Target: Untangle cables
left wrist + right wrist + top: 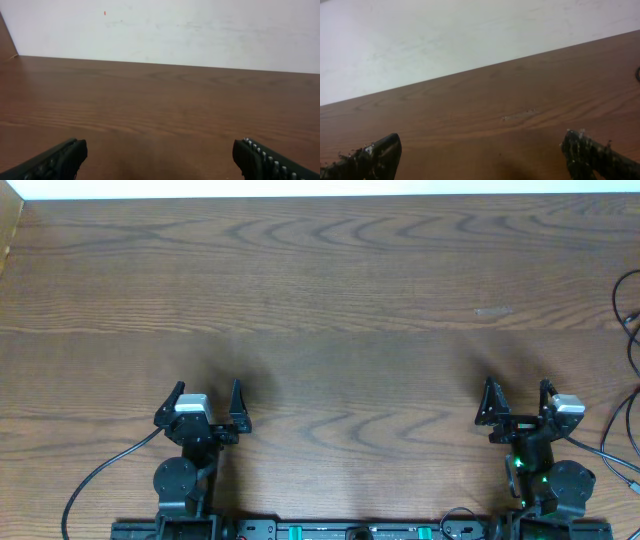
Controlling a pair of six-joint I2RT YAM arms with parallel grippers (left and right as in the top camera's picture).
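Observation:
My left gripper [208,388] stands open near the table's front edge on the left, with only bare wood between its fingers [160,150]. On the right, my right gripper [517,385] is open too and holds nothing [481,142]. No cables lie on the wood between or ahead of the grippers. A few thin black cord strands [617,292] curve along the far right edge of the overhead view, cut off by the frame. I cannot tell whether they are the cables. A dark bit [638,74] shows at the right edge of the right wrist view.
The brown wooden table [330,300] runs back to a white wall [200,30]. A thicker black lead [100,472] trails from the left gripper, and another [605,452] from the right arm. A pale scuff [493,310] marks the wood at the back right.

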